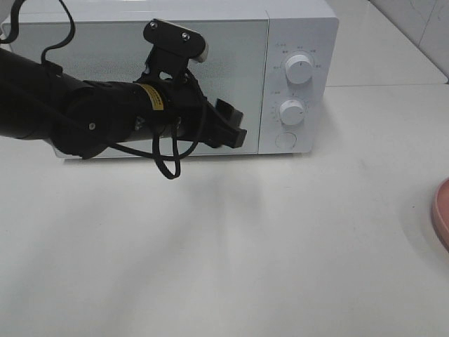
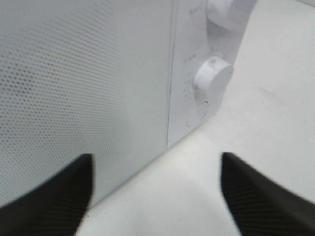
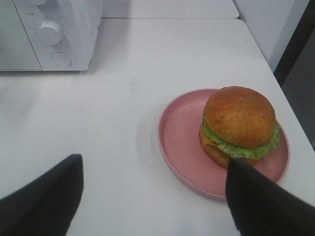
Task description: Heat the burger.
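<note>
Sitting on a pink plate [image 3: 182, 147], the burger [image 3: 239, 125] is resting toward one side of the dish, with its golden-brown bun on top and green lettuce and a bit of yellow cheese showing below. The plate is lying on the white bench [image 3: 123, 98], well apart from the microwave [image 1: 210, 70], and in the high view only a sliver of its rim [image 1: 442, 210] is showing at the right edge, with the burger itself out of that picture. The right gripper [image 3: 152, 201] is hovering above the bench near the plate with its jaws spread wide and holding nothing; one dark finger [image 3: 261, 201] is overlapping the near rim of the plate in the wrist view. The left gripper [image 2: 155, 196] is hanging just in front of the closed microwave door [image 2: 74, 88], near the door's edge beside the control panel, its jaws standing apart with nothing between them. Two white knobs [image 1: 299, 70] [image 1: 292, 111] are sitting on the panel, one above the other, with a round button [image 1: 285, 140] below them.
</note>
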You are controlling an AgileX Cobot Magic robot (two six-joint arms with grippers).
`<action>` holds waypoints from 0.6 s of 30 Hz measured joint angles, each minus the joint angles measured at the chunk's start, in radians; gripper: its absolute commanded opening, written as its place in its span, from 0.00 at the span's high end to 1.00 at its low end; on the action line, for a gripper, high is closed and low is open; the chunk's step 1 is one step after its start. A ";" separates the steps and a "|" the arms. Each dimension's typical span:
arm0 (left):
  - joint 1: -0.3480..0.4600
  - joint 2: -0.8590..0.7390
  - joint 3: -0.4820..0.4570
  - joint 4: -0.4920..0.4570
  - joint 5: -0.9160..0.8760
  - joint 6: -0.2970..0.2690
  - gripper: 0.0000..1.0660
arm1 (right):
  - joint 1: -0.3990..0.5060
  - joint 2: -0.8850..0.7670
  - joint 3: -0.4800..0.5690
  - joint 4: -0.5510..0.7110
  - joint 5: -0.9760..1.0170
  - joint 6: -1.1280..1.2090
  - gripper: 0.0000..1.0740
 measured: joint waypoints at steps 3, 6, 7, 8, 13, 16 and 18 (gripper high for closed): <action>-0.010 -0.030 0.002 0.001 0.103 -0.002 0.08 | 0.000 0.000 0.000 0.000 0.000 0.000 0.29; -0.011 -0.066 0.002 0.001 0.248 -0.003 0.08 | 0.000 0.000 0.000 0.000 0.000 0.000 0.29; -0.011 -0.066 0.002 0.001 0.248 -0.003 0.08 | 0.000 0.000 0.000 0.000 0.000 0.000 0.29; -0.011 -0.097 0.002 0.001 0.358 -0.003 0.08 | 0.000 0.000 0.000 0.000 0.000 0.000 0.29; -0.011 -0.171 0.002 0.003 0.596 -0.002 0.08 | 0.000 0.000 0.000 0.000 0.000 0.000 0.29; -0.011 -0.216 0.002 0.003 0.726 -0.002 0.08 | 0.000 0.000 0.000 0.000 0.000 0.000 0.29; -0.011 -0.240 0.002 0.003 0.806 -0.002 0.08 | 0.000 0.000 0.000 0.000 0.000 0.000 0.29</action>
